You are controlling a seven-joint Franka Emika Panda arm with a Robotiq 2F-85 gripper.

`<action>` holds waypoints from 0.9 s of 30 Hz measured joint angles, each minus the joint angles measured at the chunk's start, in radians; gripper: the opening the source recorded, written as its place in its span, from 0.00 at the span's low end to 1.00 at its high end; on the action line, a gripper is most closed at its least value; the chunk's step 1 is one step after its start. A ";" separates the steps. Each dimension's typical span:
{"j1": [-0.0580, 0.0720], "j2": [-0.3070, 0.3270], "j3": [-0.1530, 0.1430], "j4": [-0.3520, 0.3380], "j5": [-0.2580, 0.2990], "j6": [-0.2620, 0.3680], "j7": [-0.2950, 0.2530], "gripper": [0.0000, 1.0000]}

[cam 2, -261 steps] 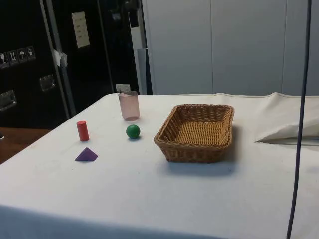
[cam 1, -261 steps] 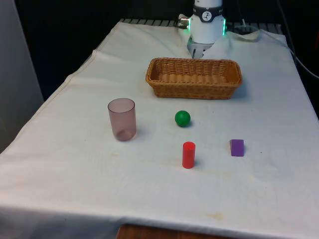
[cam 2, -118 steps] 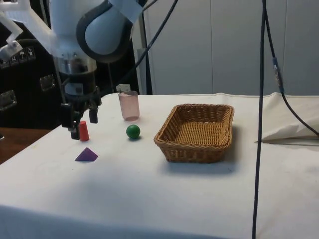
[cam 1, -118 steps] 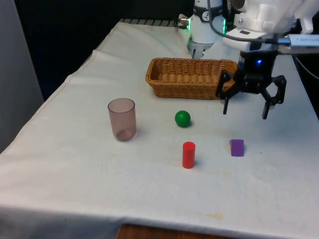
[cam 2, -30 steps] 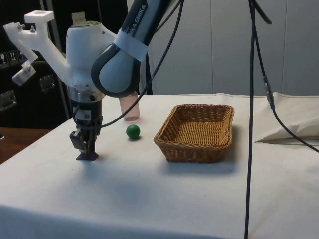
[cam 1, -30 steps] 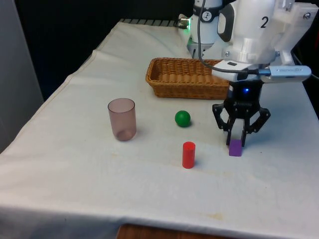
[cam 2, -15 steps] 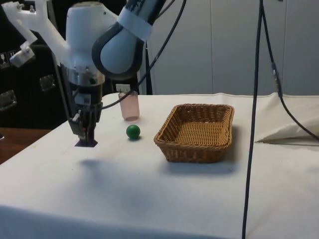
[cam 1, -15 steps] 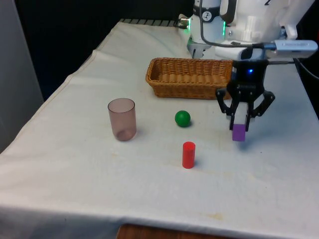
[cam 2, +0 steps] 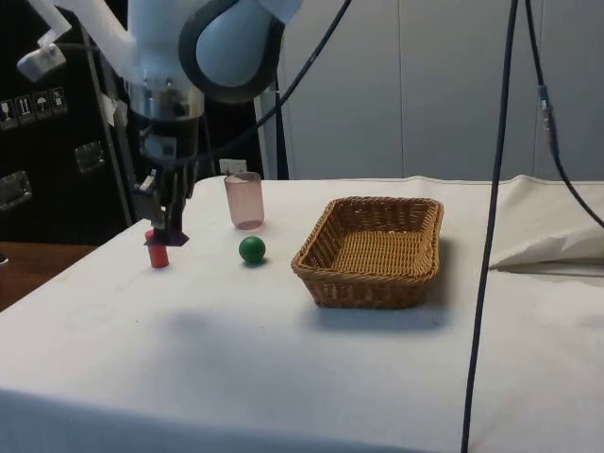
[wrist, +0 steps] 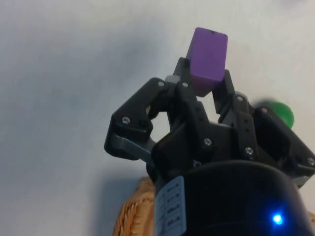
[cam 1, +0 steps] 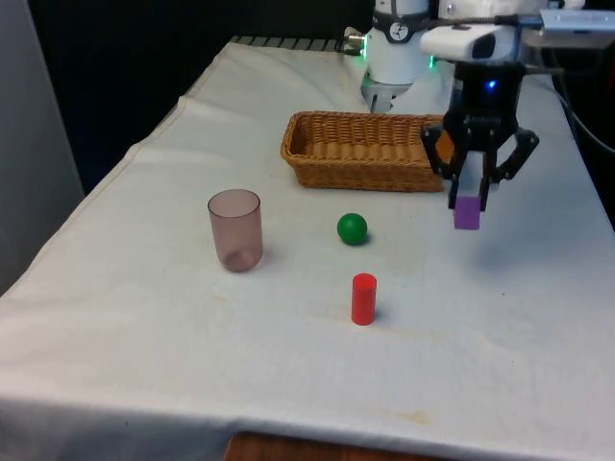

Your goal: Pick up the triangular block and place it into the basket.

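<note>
One purple triangular block (cam 1: 467,213) hangs pinched between the fingers of my pincer (cam 1: 471,200), clear above the worktop (cam 1: 144,317) beside the basket (cam 1: 370,149), lifted high enough, I judge, to pass over the wicker rim on its way in.

Looks like a robotics lab: desk (cam 1: 144,317) under white cloth, toy-like test props laid out (wicker basket (cam 1: 373,150), red cylinder (cam 1: 363,299), green ball (cam 1: 352,229), pink tumbler (cam 1: 235,230)), dark cabinets (cam 2: 57,113) with stickers, loose black cables (cam 2: 491,189).
</note>
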 measured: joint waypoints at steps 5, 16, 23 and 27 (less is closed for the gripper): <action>0.001 -0.068 0.004 -0.042 0.000 -0.026 0.000 0.33; 0.002 -0.180 0.011 -0.129 0.000 -0.058 0.000 0.33; 0.002 -0.258 0.011 -0.218 0.000 -0.058 -0.006 0.33; 0.002 -0.309 0.011 -0.274 0.000 -0.058 -0.011 0.33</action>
